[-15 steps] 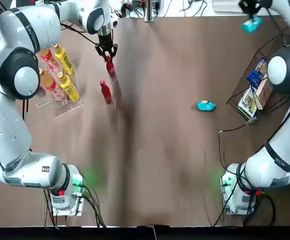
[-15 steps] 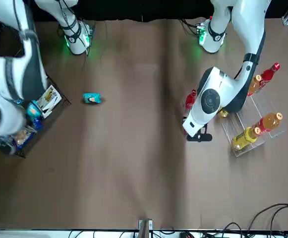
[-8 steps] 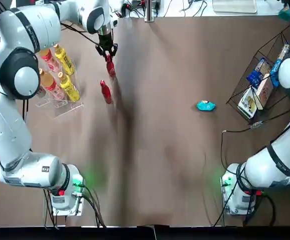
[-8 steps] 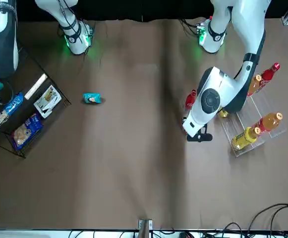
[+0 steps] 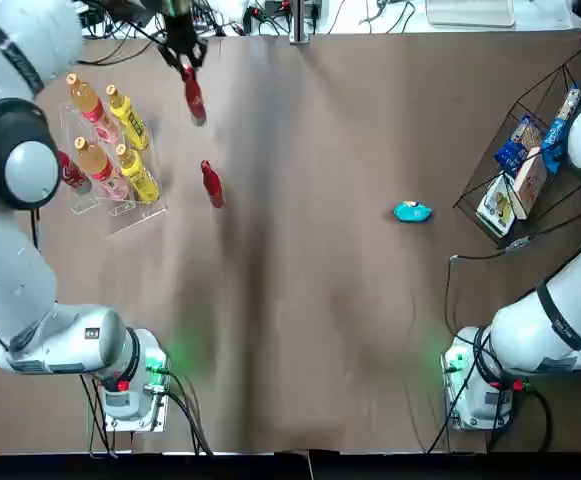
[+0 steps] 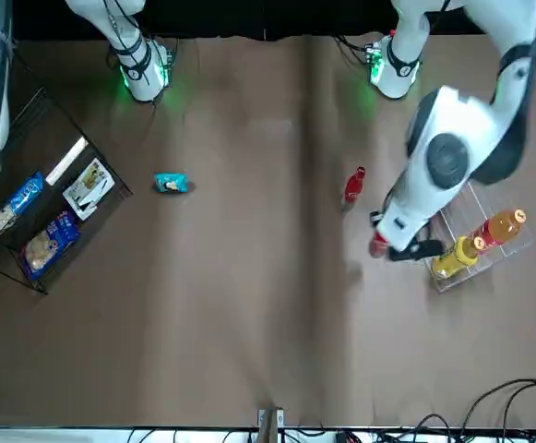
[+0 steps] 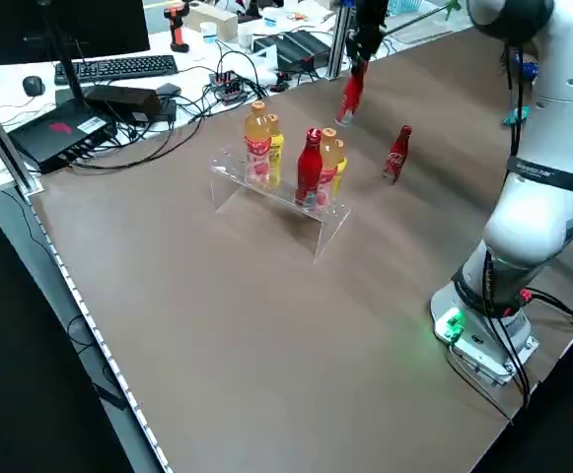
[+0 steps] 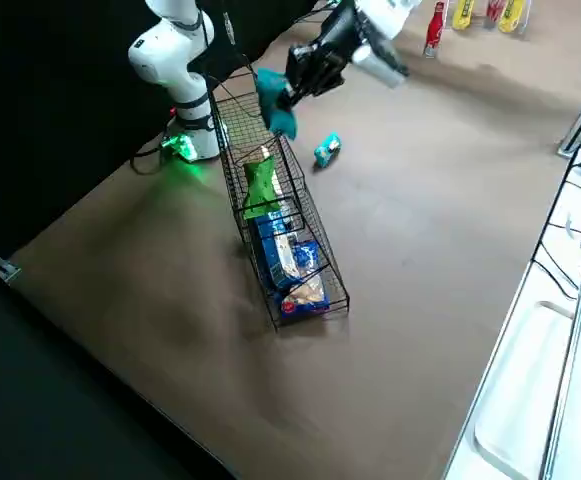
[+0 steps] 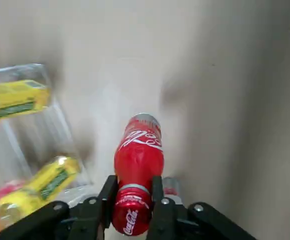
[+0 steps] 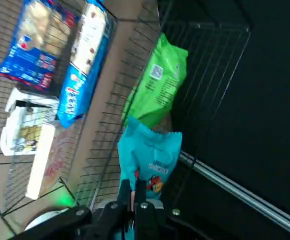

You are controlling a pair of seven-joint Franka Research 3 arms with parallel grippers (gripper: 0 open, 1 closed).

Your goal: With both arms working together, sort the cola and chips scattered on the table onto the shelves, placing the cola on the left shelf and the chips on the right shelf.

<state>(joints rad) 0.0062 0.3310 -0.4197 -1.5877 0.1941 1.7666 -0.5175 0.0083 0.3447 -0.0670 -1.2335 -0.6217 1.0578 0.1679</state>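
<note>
About half of the job looks done. One cola bottle [image 7: 309, 166] is already parked on the clear acrylic shelf [image 7: 284, 202], in the middle of the left side view, among the orange and yellow bottles [image 7: 257, 143]. A green chips packet [image 10: 157, 87] is already inside the black wire basket [image 8: 295, 240], at the upper middle of the right wrist view.

A second cola bottle [image 5: 193, 98] is gripped by its cap in the left gripper [image 5: 181, 50], at the upper left of the top view. It is lifted off the table [image 5: 310, 300] and hangs nearly upright, cap up and bottom down, just beside the shelf.

A teal chips packet [image 10: 149, 157] is pinched at one edge by the right gripper [image 10: 136, 196] and held over the basket, its long side hanging downward.

A third cola bottle [image 5: 211, 184] is left standing upright on the table, left of the middle of the top view. Another teal packet [image 5: 411, 211] is left lying flat, right of the middle.
</note>
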